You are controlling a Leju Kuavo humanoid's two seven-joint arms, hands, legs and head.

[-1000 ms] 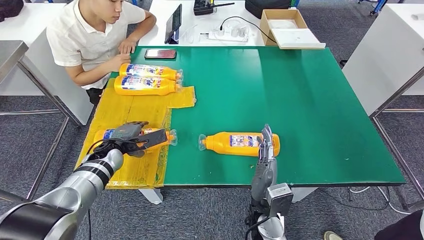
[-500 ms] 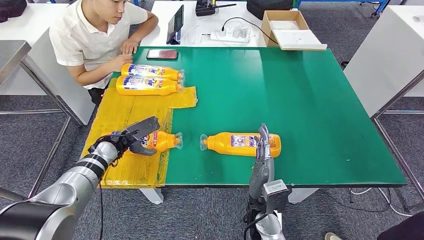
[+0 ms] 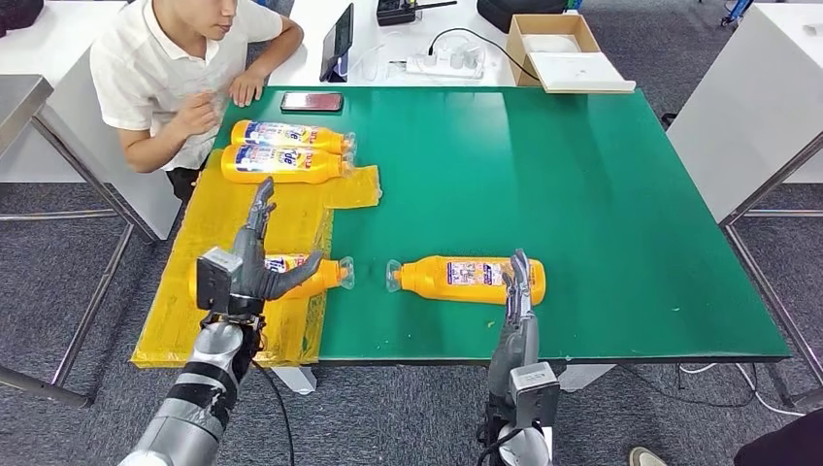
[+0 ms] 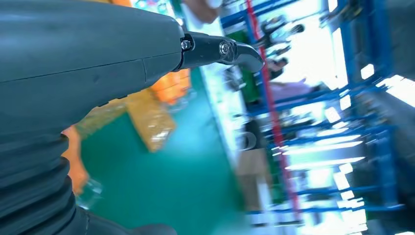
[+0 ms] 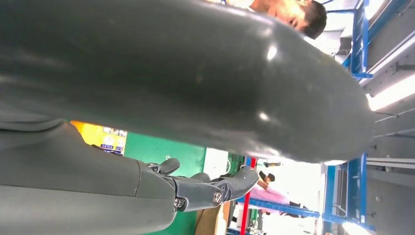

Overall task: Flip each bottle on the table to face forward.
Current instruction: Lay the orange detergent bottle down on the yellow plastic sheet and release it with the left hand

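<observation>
Orange bottle [image 3: 464, 278] beside right-hand fingers [image 3: 518, 277].

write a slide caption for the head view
Left hand open over a bottle on the yellow sheet; right hand beside another bottle on the green table.

Green table [image 3: 602, 214] right half open — bottles [image 3: 286, 150], person [image 3: 165, 68] crowd far-left

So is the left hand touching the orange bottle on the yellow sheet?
No. In the head view the left hand stands open in front of the orange bottle, overlapping it, but it is raised well above the bottle. The left wrist view is blurred.
</observation>
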